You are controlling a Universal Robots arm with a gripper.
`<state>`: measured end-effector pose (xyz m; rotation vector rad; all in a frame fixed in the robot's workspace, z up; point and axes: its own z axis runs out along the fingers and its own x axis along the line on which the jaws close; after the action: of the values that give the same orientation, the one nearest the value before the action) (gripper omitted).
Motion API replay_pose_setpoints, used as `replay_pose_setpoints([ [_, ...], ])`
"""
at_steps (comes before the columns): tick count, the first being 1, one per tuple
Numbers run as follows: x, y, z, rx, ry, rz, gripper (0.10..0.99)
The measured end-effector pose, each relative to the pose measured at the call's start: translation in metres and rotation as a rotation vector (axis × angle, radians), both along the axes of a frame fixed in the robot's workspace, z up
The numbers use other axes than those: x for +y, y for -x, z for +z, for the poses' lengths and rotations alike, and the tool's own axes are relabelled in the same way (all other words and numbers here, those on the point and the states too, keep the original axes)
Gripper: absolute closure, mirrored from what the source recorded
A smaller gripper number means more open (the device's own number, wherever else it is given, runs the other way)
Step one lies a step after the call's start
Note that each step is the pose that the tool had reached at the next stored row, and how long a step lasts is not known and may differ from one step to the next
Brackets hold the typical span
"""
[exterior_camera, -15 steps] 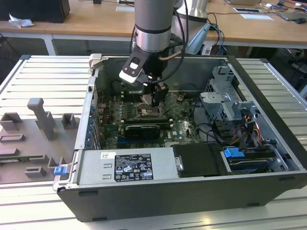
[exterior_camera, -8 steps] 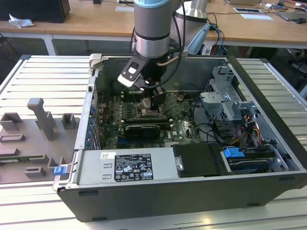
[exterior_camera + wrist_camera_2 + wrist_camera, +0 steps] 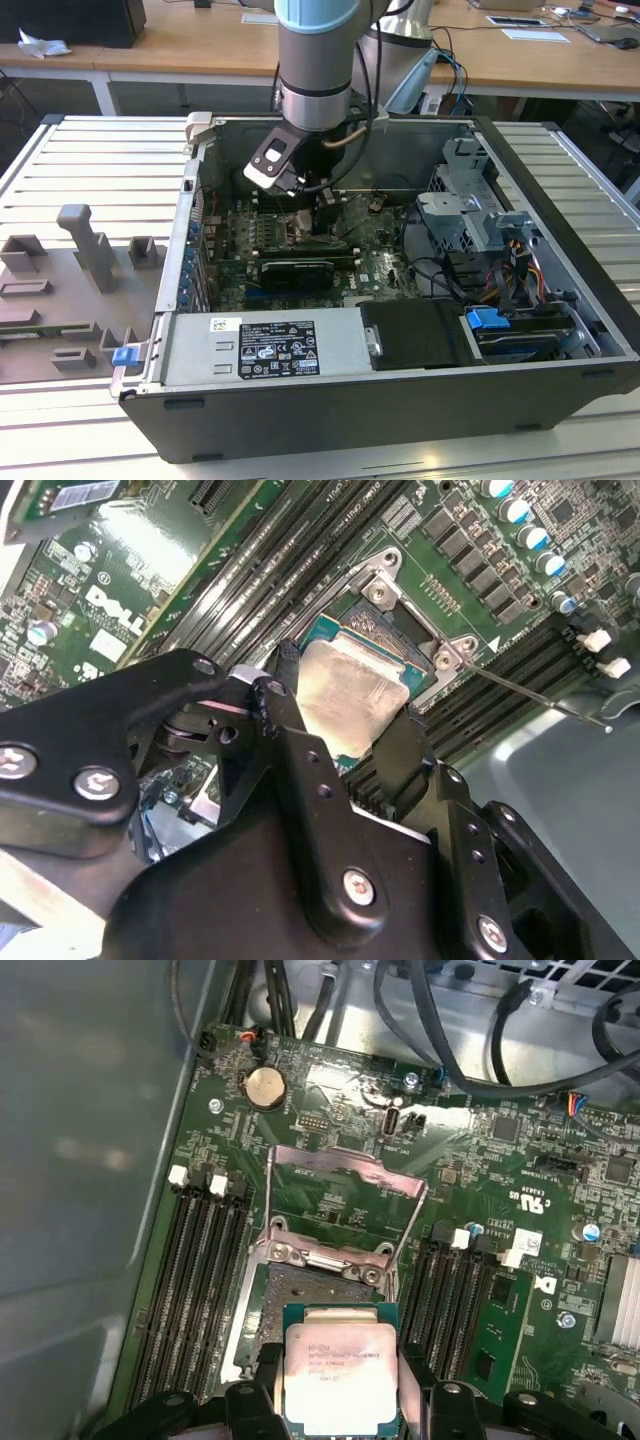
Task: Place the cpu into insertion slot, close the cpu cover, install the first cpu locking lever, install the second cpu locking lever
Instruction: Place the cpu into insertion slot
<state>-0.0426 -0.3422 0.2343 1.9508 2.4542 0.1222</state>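
Observation:
The cpu (image 3: 340,1372), a pale square chip, sits between my gripper's (image 3: 340,1405) black fingers, which are shut on its two sides. It hovers just over the insertion slot (image 3: 300,1285), whose dark centre shows beyond it. The cpu cover (image 3: 345,1185) is swung up and open at the slot's far side. In the second wrist view the cpu (image 3: 350,685) lies over the metal-rimmed slot (image 3: 385,575), with a finger (image 3: 285,715) on one edge. A thin wire locking lever (image 3: 530,692) sticks out from a slot corner, unlatched. In the exterior view the gripper (image 3: 325,215) is down inside the open computer case.
Long memory slots (image 3: 200,1280) flank the socket on both sides. A long black card (image 3: 295,270) lies close in front of the gripper. The power supply (image 3: 265,345), drive cage (image 3: 470,215) and cables (image 3: 440,275) crowd the case. A grey fixture plate (image 3: 80,270) lies outside it.

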Motion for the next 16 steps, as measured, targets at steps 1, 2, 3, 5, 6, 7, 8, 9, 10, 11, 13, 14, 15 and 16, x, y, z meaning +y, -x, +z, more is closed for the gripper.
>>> replay_pose_setpoints([
  [1,0.0,0.0,-0.0005,0.0001,0.0,-0.001,0.545],
  [2,0.0,0.0,-0.001,0.0,0.0,-0.002,0.545],
  [3,0.0,0.0,-0.0012,0.0,0.0,-0.002,0.545],
  [5,0.0,0.0,-0.0013,0.0,0.0,-0.003,0.545],
  [6,0.0,0.0,-0.0014,0.0,0.0,-0.004,0.545],
  [7,0.0,0.0,-0.0014,0.0,0.0,-0.004,0.545],
  [8,0.0,0.0,-0.0015,0.0,0.0,-0.006,0.545],
  [9,0.0,0.0,-0.0016,0.0,0.0,-0.009,0.545],
  [10,0.0001,0.0,-0.0016,-0.0001,0.0,-0.014,0.545],
  [11,0.0001,0.0,-0.0017,-0.0001,0.0,-0.024,0.545],
  [13,0.0001,0.0,-0.0019,-0.0001,0.0,-0.047,0.545],
  [14,0.0002,0.0,-0.002,-0.0001,0.0,-0.066,0.545],
  [15,0.0002,0.0,-0.0022,-0.0001,0.0,-0.082,0.545],
  [16,0.0001,0.0,-0.0026,0.0,0.0,-0.108,0.545],
])
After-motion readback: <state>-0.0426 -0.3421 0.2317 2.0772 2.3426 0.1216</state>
